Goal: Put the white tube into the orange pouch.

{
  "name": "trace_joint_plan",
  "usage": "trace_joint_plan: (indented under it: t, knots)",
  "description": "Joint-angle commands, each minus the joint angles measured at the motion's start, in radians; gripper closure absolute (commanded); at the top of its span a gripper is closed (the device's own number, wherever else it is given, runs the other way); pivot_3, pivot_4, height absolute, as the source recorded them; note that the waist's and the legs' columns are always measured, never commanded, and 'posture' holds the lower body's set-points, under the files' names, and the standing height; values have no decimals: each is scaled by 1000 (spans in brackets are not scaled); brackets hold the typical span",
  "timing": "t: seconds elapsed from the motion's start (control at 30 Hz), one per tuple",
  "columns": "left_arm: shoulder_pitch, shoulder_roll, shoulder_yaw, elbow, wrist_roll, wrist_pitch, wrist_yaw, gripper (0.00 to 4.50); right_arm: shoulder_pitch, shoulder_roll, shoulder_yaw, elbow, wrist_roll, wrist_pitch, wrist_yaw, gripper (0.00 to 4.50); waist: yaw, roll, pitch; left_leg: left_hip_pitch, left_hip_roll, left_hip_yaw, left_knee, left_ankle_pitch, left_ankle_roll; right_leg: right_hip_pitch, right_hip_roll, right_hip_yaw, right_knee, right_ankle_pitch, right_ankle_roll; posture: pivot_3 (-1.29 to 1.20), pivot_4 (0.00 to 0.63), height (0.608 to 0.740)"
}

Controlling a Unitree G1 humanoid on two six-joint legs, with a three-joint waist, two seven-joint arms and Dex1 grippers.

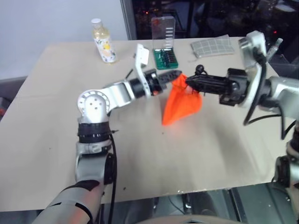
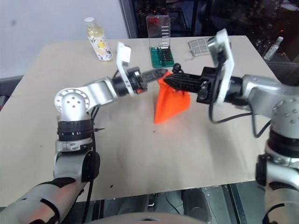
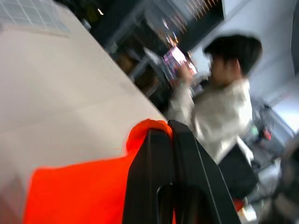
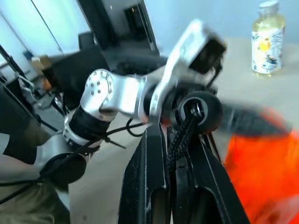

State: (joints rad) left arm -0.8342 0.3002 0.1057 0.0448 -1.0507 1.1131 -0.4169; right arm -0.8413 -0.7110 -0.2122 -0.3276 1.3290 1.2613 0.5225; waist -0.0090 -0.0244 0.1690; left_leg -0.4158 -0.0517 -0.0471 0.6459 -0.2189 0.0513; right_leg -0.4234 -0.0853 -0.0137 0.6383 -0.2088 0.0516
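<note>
Between the two sets of black fingers, the orange pouch [image 1: 181,103] is held up above the table [image 1: 56,121], its upper edge stretched from one grip to the other and its body hanging down to a point below them. The left gripper [image 1: 176,75] is clamped on the pouch's top corner, the fingers pressed together over the fabric, as is seen in the left wrist view. The right gripper [image 1: 190,82] is closed on the dark drawstring cord [image 4: 186,133], which is pinched between its fingers with the round cord stopper [image 4: 198,111] sitting just past the fingertips. The white tube cannot be made out. Beyond the fingers, a yellowish bottle [image 1: 103,41], a green bit case [image 1: 164,43] and a grey checked cloth [image 1: 213,46] are set at the table's far edge.
</note>
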Motion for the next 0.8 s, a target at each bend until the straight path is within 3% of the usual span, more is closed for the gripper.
trace_joint_plan:
  t: [0.03, 0.13, 0.27, 0.43, 0.6, 0.8]
  knots:
    - [12, 68, -73, -107, 74, -93, -193, 3171, -86, -86, 3, 38, -1, 16, 89, 4500, -4, 0, 1, 0, 0, 1, 0, -1, 1, 0, 0, 0, 0, 0, 0, 0, 150, 740]
    - [26, 139, -103, -163, 119, -160, -335, 1852, -132, -138, 18, 64, -4, 34, 138, 4500, -5, 0, 2, 0, 2, 3, 0, -1, 2, 0, 0, 0, -3, 0, 0, 0, 150, 740]
    - [16, 251, -151, -231, 207, -306, -569, 1852, -111, -279, 94, 23, -99, 38, 280, 4500, 0, 1, 2, -1, 2, 3, 0, -2, 4, 0, -1, 1, -7, 0, 0, 0, 150, 740]
    - [-79, 271, -218, -228, 299, -425, -724, 1852, -26, -470, 193, -50, -263, -42, 462, 4500, 24, 1, 4, -5, 1, 5, 3, -6, 9, 2, -1, -1, -13, 0, 0, 0, 150, 740]
    - [-150, 206, -323, -100, 440, -559, -811, 1852, 40, -577, 255, -103, -417, -144, 564, 4500, 24, 2, 5, -6, 0, 11, 7, -9, 14, 1, -3, 3, -16, 3, 6, 0, 150, 740]
    - [-192, 83, -406, 56, 559, -674, -857, 1852, 91, -624, 296, -157, -547, -221, 606, 4500, 23, 3, 5, -6, 1, 12, 8, -9, 14, 0, -2, 4, -15, 4, 8, 0, 150, 740]
